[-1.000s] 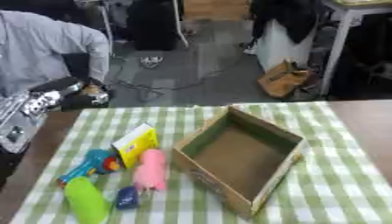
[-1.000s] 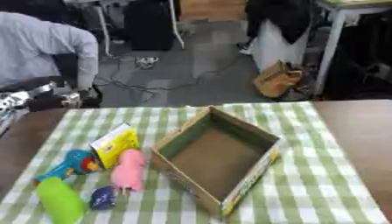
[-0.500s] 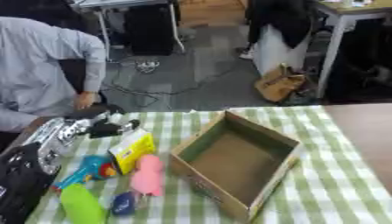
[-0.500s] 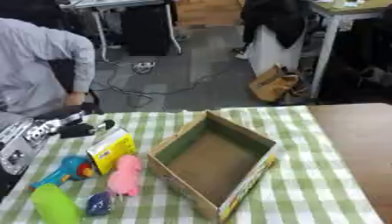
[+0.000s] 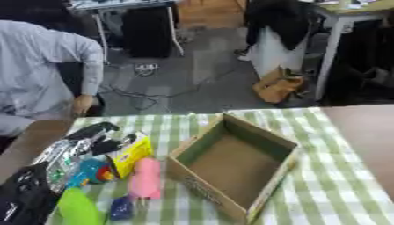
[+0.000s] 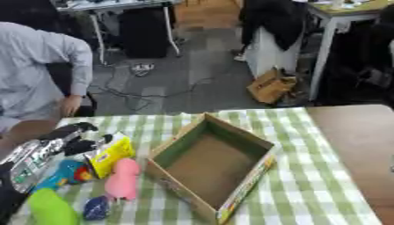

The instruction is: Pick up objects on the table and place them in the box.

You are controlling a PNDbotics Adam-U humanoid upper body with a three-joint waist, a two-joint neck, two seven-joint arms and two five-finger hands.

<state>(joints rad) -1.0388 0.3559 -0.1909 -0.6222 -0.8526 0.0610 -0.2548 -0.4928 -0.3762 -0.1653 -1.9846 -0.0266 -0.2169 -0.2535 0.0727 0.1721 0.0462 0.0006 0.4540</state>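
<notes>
An open cardboard box (image 5: 235, 165) with a green inside stands on the checked table. To its left lie a yellow packet (image 5: 132, 152), a pink toy (image 5: 145, 178), a blue and red toy (image 5: 90, 172), a lime green object (image 5: 77, 208) and a small dark blue thing (image 5: 121, 208). My left hand (image 5: 91, 139) hangs just left of the yellow packet, above the blue toy, its black fingers relaxed and holding nothing. My right hand shows in neither view.
The green and white checked cloth (image 5: 338, 197) covers the table up to a brown strip (image 5: 369, 132) at the right. A person sits beyond the far left edge, away from the objects. Chairs and desks stand on the floor behind.
My left arm has come down lower, its hand now beside the yellow packet. The camera has shifted a little; the objects lie as before.
</notes>
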